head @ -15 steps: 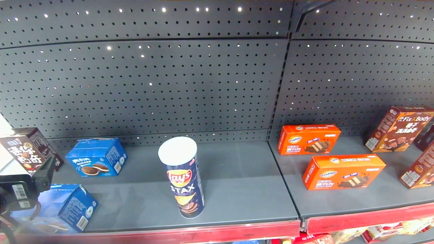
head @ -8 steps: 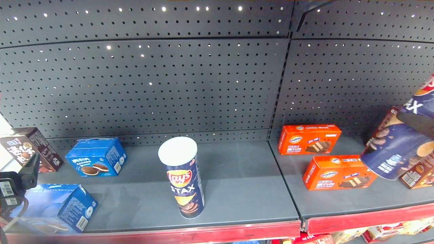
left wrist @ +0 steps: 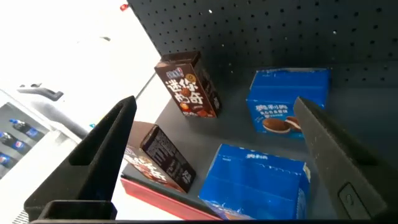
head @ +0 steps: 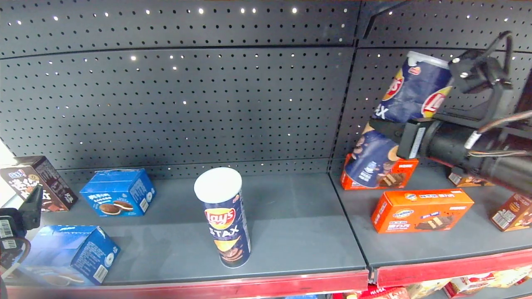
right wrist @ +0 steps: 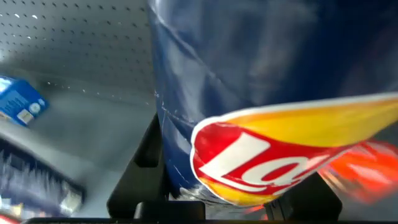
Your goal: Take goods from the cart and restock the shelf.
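2 cans: the standing can (head: 224, 218) on the shelf (head: 299, 224), the tilted can (head: 415, 89) clamped in the right pincer (head: 388, 124) above the rear orange box (head: 404, 176) — best turned upright first, then lowered beside its twin

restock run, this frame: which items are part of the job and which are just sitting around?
Job:
- held chip can, clamped in the right gripper above the shelf's right bay
- shelf

Lying about:
- upright chip can, standing mid-shelf
- two blue cookie boxes
- two orange boxes
- brown boxes at both ends
- left gripper, open and empty
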